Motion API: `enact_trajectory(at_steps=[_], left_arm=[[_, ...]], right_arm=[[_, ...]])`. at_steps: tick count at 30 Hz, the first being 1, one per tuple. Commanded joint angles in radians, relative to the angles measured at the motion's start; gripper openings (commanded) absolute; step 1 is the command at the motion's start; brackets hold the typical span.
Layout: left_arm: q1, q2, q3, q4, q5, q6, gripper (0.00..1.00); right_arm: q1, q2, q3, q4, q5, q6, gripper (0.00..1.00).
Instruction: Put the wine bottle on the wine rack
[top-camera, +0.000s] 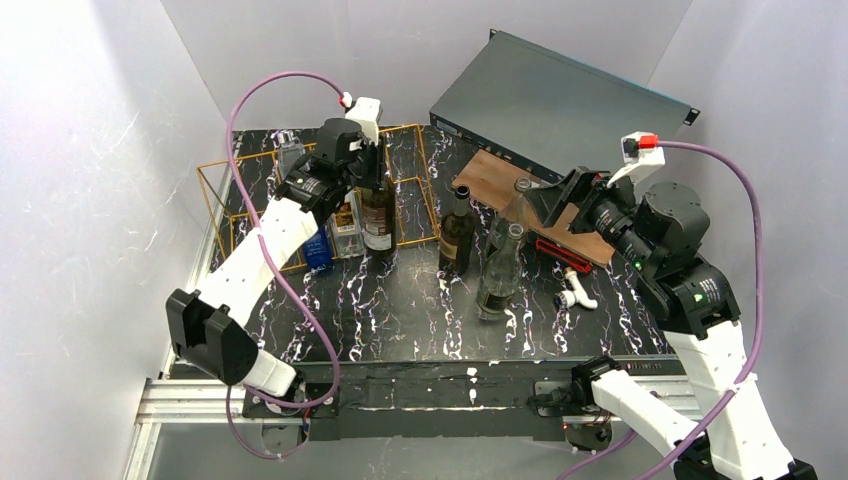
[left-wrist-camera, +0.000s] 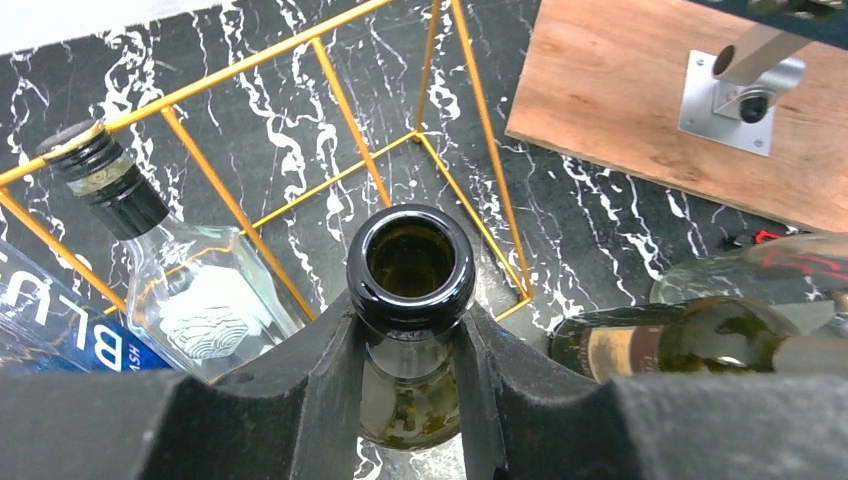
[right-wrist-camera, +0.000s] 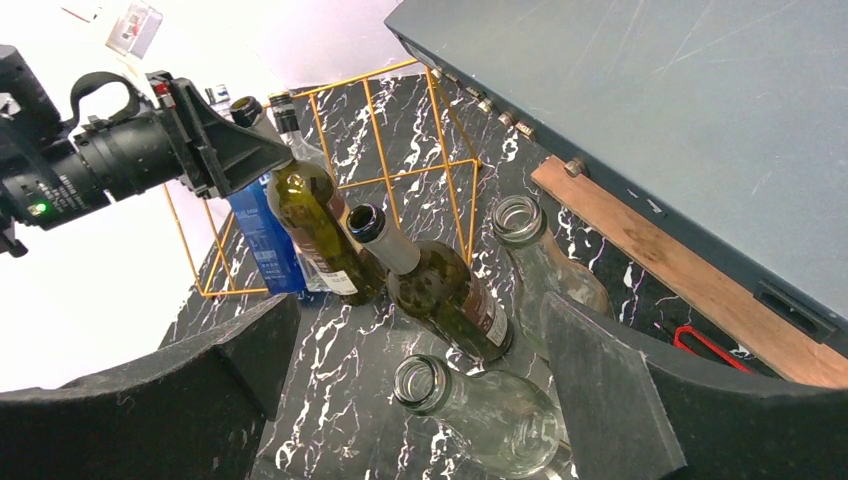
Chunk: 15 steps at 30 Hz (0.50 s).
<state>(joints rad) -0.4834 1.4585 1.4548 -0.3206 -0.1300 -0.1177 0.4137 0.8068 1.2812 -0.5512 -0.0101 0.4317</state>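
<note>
The wine rack (top-camera: 415, 185) is a low gold wire frame at the back left, also in the left wrist view (left-wrist-camera: 340, 95) and the right wrist view (right-wrist-camera: 400, 170). My left gripper (top-camera: 365, 165) (left-wrist-camera: 411, 340) is shut on the neck of a dark green wine bottle (top-camera: 377, 215) (left-wrist-camera: 411, 262) (right-wrist-camera: 315, 220), which is roughly upright at the front of the rack, just left of its right bay. I cannot tell if its base touches the table. My right gripper (top-camera: 545, 205) (right-wrist-camera: 420, 340) is open and empty above a clear bottle (top-camera: 498, 275) (right-wrist-camera: 480, 410).
A clear square bottle (left-wrist-camera: 200, 290) and a blue carton (top-camera: 318, 250) sit in the rack. A second dark bottle (top-camera: 457, 230) (right-wrist-camera: 440, 285) and another clear bottle (right-wrist-camera: 540, 260) stand mid-table. A wooden board (top-camera: 495, 180), a grey box (top-camera: 560, 100), a red tool (top-camera: 560, 247) and a white fitting (top-camera: 578, 292) lie to the right.
</note>
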Motion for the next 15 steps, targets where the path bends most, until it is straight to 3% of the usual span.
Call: enact_trajectory(at_steps=[1, 15], left_arm=[[0.048, -0.010, 0.059, 0.040, 0.016, -0.036, 0.00], [0.101, 0.056, 0.098, 0.044, 0.052, -0.094, 0.00]], right_arm=[[-0.002, 0.003, 0.035, 0.025, 0.005, -0.018, 1.00], [-0.002, 0.016, 0.058, 0.023, 0.004, -0.024, 1.00]])
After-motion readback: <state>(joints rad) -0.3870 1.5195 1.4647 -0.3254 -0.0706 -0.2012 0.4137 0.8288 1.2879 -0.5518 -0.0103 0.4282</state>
